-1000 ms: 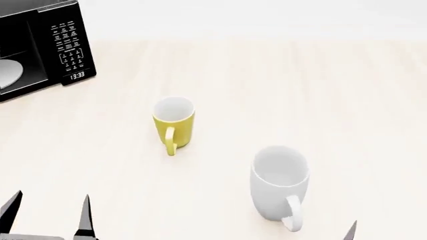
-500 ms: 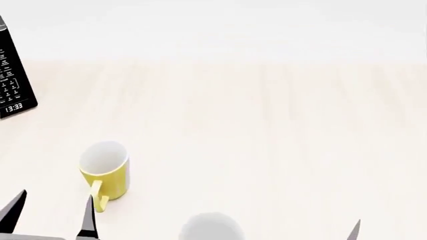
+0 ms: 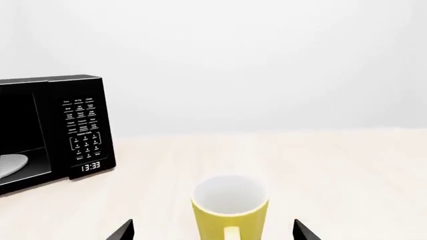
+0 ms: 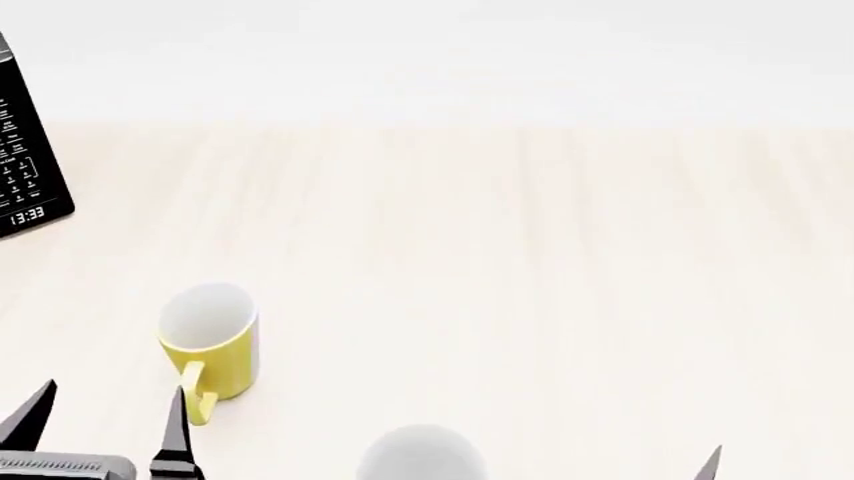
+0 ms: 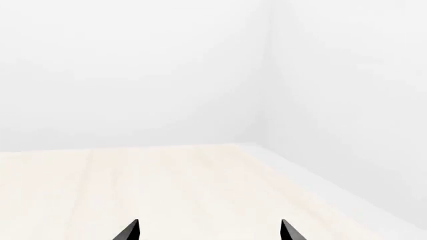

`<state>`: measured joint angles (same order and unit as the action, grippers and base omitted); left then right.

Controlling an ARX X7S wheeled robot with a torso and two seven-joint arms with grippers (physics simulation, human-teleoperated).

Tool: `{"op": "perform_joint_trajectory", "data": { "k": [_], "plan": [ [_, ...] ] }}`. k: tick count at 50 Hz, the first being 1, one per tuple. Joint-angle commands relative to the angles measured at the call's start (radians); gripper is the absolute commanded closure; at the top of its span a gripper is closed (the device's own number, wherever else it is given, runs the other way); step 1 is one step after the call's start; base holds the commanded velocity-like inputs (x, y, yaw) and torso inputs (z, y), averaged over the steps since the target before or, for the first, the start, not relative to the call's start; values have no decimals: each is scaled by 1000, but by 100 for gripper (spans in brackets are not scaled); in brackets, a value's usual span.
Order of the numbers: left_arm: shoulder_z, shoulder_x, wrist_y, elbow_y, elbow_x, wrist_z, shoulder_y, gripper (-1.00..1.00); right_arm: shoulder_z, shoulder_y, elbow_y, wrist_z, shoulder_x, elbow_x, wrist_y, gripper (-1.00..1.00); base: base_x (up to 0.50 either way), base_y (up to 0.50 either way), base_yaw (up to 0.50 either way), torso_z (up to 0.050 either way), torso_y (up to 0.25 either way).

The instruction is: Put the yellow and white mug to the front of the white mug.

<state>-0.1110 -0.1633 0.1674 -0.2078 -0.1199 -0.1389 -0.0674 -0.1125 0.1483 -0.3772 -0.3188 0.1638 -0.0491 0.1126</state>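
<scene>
1. We see the yellow and white mug upright near the table's left front, the white mug to its right at the front edge.
2. Our left gripper spreads open, empty, facing the yellow mug.
3. Our right gripper is open, empty.
4. A microwave stands far left.

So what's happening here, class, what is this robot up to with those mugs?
Nothing is being held yet. The yellow and white mug stands upright on the wooden table, handle toward the robot. The left gripper hangs open close in front of it; in the left wrist view the mug sits between its fingertips but untouched. The white mug is only partly visible at the head view's lower edge. The right gripper is open over bare table. A black microwave stands at far left.
</scene>
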Motion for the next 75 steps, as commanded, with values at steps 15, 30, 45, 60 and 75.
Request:
{"op": "perform_joint_trajectory", "data": {
  "k": [15,30,45,60,75],
  "plan": [
    [-54,19,22,322,10,1,-184,-100,23,-4,8,-20,18,3,23,-100,0,0,0,0,0],
    [-49,38,-2,476,-19,-1,-246,-100,31,-6,14,-30,27,2,22,-100,0,0,0,0,0],
    [-52,57,-13,578,-64,22,-302,-100,44,-7,17,-40,35,6,22,-100,0,0,0,0,0],
    [-51,62,18,621,-115,40,-342,-100,56,-8,19,-48,42,5,26,-100,0,0,0,0,0],
    [-47,60,72,526,-179,43,-350,100,70,-13,26,-56,49,9,33,-100,0,0,0,0,0]
  ]
}}
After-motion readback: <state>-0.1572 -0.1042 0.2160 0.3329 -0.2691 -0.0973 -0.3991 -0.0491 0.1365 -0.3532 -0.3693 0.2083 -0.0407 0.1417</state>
